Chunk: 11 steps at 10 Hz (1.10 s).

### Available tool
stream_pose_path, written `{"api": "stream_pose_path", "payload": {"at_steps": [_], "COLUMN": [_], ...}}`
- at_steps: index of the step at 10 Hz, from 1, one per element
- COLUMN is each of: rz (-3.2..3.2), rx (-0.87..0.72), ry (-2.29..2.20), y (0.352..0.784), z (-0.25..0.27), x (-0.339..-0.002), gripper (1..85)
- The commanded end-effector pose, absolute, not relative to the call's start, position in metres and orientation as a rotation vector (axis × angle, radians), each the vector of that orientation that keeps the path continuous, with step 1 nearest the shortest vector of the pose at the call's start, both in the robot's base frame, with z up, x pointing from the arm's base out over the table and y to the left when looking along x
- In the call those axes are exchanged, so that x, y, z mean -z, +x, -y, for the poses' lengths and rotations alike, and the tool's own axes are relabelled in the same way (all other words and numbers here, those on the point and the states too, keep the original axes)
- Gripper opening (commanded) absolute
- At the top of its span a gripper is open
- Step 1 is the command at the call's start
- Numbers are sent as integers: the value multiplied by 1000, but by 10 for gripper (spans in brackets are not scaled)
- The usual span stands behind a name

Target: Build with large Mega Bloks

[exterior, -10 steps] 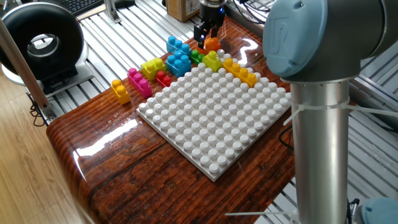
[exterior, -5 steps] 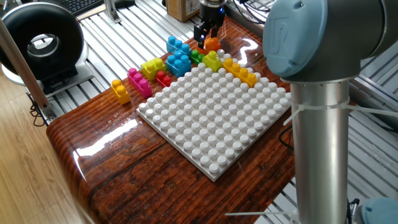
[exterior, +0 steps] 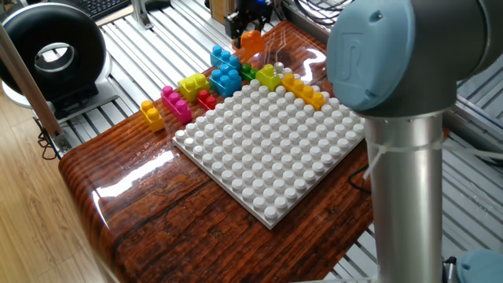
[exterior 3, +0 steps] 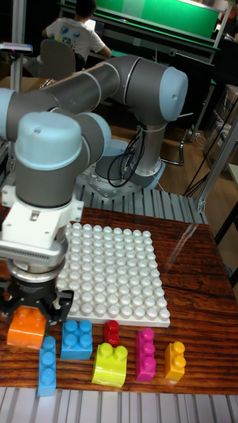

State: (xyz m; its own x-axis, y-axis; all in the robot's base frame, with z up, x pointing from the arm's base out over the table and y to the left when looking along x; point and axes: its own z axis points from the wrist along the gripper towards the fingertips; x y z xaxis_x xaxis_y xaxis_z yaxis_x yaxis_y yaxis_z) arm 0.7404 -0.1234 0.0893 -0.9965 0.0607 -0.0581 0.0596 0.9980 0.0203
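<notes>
My gripper [exterior: 250, 30] is shut on an orange brick [exterior: 252, 42] and holds it in the air above the table's far edge, behind the loose Mega Bloks. In the tall fixed view the gripper [exterior 3: 33, 314] holds the orange brick [exterior 3: 25, 328] left of the others. On the table lie two blue bricks [exterior: 225, 79], a lime yellow one [exterior: 192, 84], a pink one [exterior: 177, 105], a red one [exterior: 207, 100], a yellow-orange one [exterior: 152, 115] and a green one [exterior: 248, 71]. A lime yellow brick [exterior: 269, 77] and a yellow-orange row [exterior: 305, 90] sit on the far edge of the white baseplate [exterior: 267, 149].
My arm's grey column [exterior: 405, 173] fills the right foreground and hides part of the table. A black round device [exterior: 51, 51] stands at the left beyond the wooden table's edge [exterior: 86, 196]. A cardboard box [exterior: 224, 9] sits behind the gripper.
The gripper has risen and shifted left with the orange brick, which stood on the table by the green brick before. The other bricks have not moved.
</notes>
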Motion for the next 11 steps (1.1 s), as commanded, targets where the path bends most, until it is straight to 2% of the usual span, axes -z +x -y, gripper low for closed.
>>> {"api": "stream_pose_path", "payload": {"at_steps": [1,11], "rz": [-3070,-3053], "rx": [-28,-39], "ry": [154,168], "y": [720,675], "z": [98,58], "x": [-107,-96], "gripper": [10,10]}}
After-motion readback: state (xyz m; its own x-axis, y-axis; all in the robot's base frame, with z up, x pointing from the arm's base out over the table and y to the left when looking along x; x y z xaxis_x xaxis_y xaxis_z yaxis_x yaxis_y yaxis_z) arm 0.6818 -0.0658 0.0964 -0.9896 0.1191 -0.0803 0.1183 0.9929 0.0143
